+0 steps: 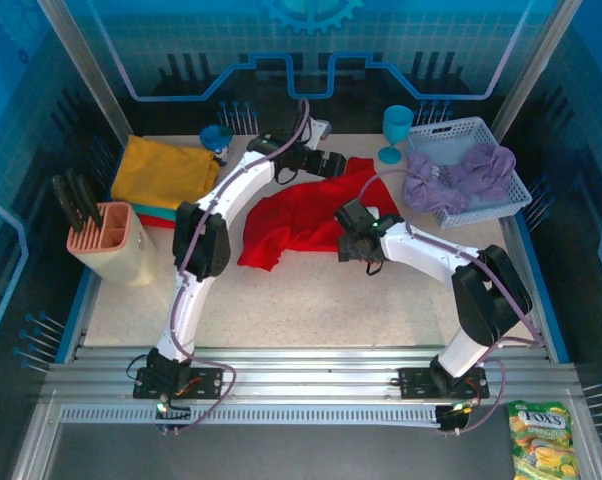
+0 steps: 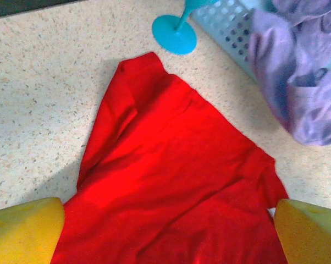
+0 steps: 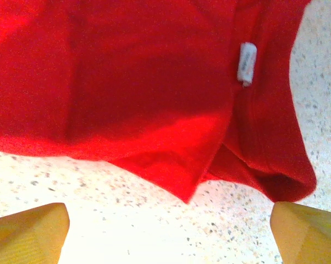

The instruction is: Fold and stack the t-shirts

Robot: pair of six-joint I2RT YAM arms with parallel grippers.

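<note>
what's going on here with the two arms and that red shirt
The two arms are working on a red shirt that lies crumpled and unfolded on the table. The left gripper is open above the shirt's far part, and the right gripper is open by its near edge; neither holds it. A lavender shirt hangs over the basket. A folded yellow shirt tops a stack at the left.

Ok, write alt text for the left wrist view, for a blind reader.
A bright red t-shirt lies rumpled on the speckled table beneath the open left gripper. Beyond it, a teal goblet stands beside a white lattice basket, with a lavender t-shirt draped over its rim.
</note>
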